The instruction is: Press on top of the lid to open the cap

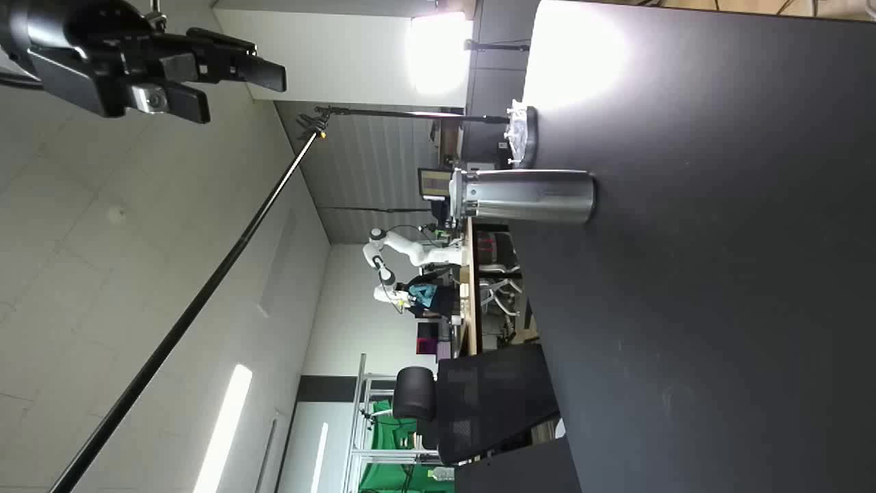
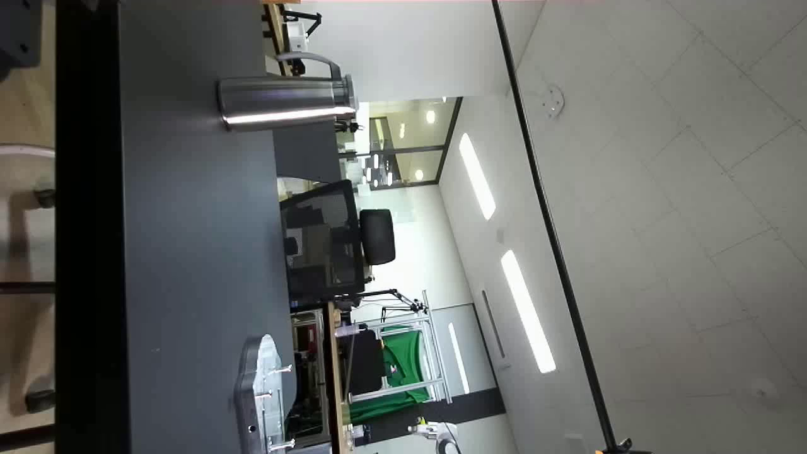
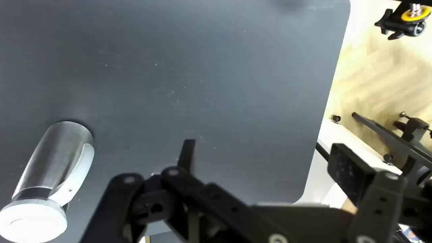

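A tall shiny silver flask (image 1: 534, 195) stands upright on the dark table; both exterior pictures lie on their side. It also shows in an exterior view (image 2: 277, 102) and at the lower left of the wrist view (image 3: 55, 155). Its round lid (image 3: 32, 221) looks bright and pale in the wrist view and ends the flask in both exterior views (image 1: 457, 195) (image 2: 348, 98). A pale curved handle (image 3: 77, 172) runs down its side. My gripper (image 1: 236, 89) is open and empty, well above the table and apart from the flask. Its spread fingers show in the wrist view (image 3: 269, 162).
The dark table (image 1: 718, 239) has its edge and rounded corner at the right of the wrist view. A clear piece with several metal posts on a dark base (image 2: 268, 391) sits on the table in both exterior views. A black office chair (image 1: 496, 400) stands beyond the table.
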Controlling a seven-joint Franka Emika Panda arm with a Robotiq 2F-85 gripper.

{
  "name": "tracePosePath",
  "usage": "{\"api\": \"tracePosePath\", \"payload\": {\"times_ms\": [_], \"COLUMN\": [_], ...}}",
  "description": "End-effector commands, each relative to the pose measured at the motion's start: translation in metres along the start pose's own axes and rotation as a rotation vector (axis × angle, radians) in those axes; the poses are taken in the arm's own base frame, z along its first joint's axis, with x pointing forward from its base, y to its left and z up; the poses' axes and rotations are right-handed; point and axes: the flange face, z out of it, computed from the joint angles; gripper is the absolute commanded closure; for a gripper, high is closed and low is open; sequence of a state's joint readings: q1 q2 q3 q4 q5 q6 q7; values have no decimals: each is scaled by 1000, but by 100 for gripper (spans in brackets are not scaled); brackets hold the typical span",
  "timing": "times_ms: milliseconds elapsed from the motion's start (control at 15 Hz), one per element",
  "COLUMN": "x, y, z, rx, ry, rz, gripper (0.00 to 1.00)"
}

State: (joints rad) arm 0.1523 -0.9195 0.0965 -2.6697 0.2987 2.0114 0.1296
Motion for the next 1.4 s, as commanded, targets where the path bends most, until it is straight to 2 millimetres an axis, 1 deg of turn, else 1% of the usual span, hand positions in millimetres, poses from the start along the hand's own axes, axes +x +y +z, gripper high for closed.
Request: {"api": "tracePosePath", "payload": {"times_ms": [0,533,667,733,933,1000,1067,1200,1333], "x": [0,0,14,22,52,65,77,100,120], "y": [0,0,21,35,89,109,128,160,186], "z": [-1,-1,0,0,1,4,6,14,25], "rx": [0,0,7,1,-50,-76,-104,-154,-199], "ry": [-1,-1,-13,-18,-6,0,8,15,14], "rz": [0,0,-5,2,16,18,18,26,37], "gripper": [0,0,0,0,0,25,26,40,55]}}
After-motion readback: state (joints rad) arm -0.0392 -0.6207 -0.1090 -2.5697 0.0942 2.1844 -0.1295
